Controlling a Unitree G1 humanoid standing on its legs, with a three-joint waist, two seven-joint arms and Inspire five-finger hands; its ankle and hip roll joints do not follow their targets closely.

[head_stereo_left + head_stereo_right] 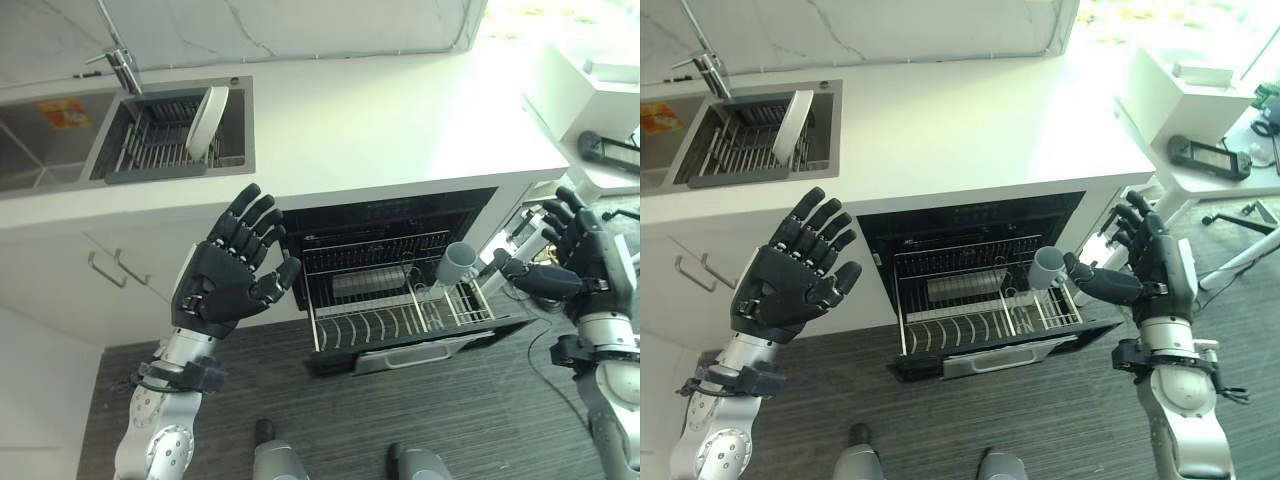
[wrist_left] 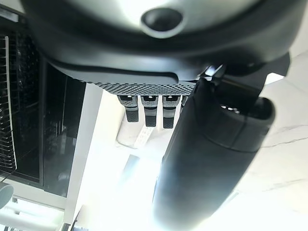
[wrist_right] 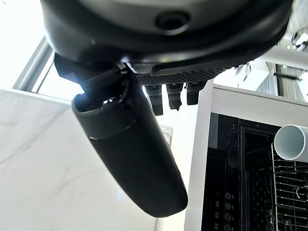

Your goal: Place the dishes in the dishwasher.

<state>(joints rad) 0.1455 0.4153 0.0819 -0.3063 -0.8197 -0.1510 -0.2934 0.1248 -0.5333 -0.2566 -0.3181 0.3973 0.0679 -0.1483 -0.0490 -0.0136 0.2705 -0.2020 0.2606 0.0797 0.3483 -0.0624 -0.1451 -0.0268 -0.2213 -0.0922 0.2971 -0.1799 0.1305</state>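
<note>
Dishwasher [image 1: 400, 290] is seen open under the white countertop [image 1: 400, 120], with its lower wire rack [image 1: 400, 322] pulled out over the dark floor. Tilted on the rack's right-hand part, a grey cup [image 1: 458, 264] is seen with its open mouth turned outwards; whether it is fully seated among the wires cannot be told. In the sink [image 1: 170, 135], set into the counter at the far left, a dark drying rack [image 1: 150, 140] is fitted, and one white plate [image 1: 207, 122] is stood on edge in it, leaning slightly. A tap [image 1: 118, 66] is mounted behind the sink. The left hand [image 1: 230, 270] is held up in the air in front of the counter edge, to the left of the dishwasher, with fingers spread and only loosely bent; nothing is held in it. The right hand [image 1: 1140, 265] is raised beside the dishwasher's right side, just near the cup but apart from it, its fingers extended and relaxed with the thumb pointed toward the cup, and nothing is grasped. In the right wrist view the cup's [image 3: 292, 142] pale rim is shown above the rack wires.
</note>
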